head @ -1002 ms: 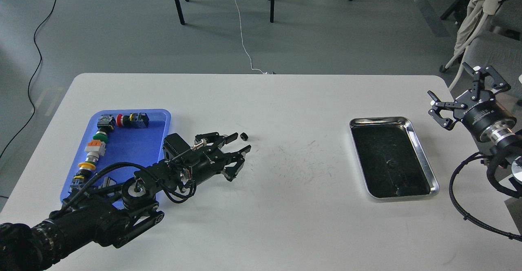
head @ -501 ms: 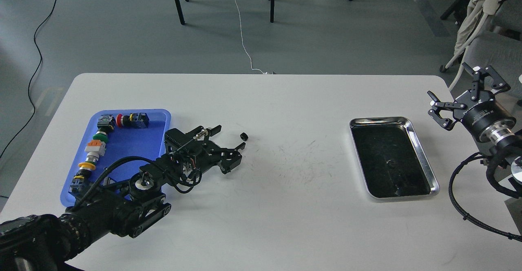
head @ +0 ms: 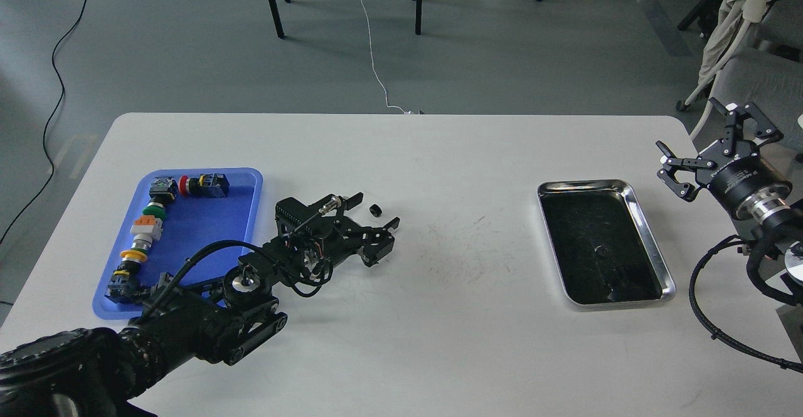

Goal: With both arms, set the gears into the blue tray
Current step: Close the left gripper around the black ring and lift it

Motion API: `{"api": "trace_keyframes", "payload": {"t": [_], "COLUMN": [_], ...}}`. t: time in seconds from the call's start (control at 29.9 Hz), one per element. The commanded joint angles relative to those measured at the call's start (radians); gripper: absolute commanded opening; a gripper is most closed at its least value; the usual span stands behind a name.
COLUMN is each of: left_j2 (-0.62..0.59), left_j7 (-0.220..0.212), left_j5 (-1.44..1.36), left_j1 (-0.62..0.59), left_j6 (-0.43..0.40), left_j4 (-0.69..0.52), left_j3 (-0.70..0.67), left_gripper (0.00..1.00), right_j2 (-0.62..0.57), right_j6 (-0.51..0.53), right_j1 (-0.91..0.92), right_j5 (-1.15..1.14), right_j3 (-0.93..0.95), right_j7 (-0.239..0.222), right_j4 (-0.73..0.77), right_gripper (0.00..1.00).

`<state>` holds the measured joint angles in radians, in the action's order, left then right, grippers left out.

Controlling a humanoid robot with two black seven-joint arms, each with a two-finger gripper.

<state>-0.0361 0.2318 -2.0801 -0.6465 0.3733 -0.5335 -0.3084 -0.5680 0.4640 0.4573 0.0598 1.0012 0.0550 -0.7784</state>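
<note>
White desk point(head: 439, 316), scuffed grey near the middle. Left claw point(head: 375, 211) low over the desk, fingers spread, one small black gear point(head: 375, 210) lying on the desk between the two fingertips; contact with either finger cannot be told. Blue tray point(head: 244, 216) just left of that claw, at the desk's left side, a row of coloured push-button switches point(head: 150, 216) along its left and far edges. Silver metal tray point(head: 652, 248) with dark bottom well apart on the right; small dark specks inside, too small to tell what. Right claw point(head: 715, 144) raised beyond the desk's right edge, fingers spread wide, holding nothing. Cables on the grey floor behind.
</note>
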Motion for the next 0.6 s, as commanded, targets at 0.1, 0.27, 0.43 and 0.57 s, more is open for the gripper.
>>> {"api": "trace_keyframes", "payload": {"t": [0.1, 0.27, 0.43, 0.57], "left_j2": [0.024, 0.027, 0.03, 0.03], "left_j7": [0.003, 0.003, 0.001, 0.003], "left_j5": [0.002, 0.002, 0.0, 0.002], "left_j1": [-0.002, -0.004, -0.004, -0.004], "left_j6": [0.001, 0.009, 0.012, 0.013], "left_j4": [0.055, 0.061, 0.063, 0.063], "left_j3": [0.0, 0.0, 0.002, 0.018], "left_gripper": [0.75, 0.63, 0.51, 0.45], "right_j2": [-0.001, 0.002, 0.002, 0.002], "right_j6": [0.001, 0.001, 0.001, 0.001], "right_j1": [-0.002, -0.002, -0.002, -0.002], "right_j5": [0.0, 0.0, 0.0, 0.0], "right_j3": [0.001, 0.001, -0.001, -0.001], "right_j7": [0.0, 0.0, 0.0, 0.0], "right_j4": [-0.001, -0.001, -0.001, -0.001], "right_gripper": [0.97, 0.97, 0.97, 0.97]}}
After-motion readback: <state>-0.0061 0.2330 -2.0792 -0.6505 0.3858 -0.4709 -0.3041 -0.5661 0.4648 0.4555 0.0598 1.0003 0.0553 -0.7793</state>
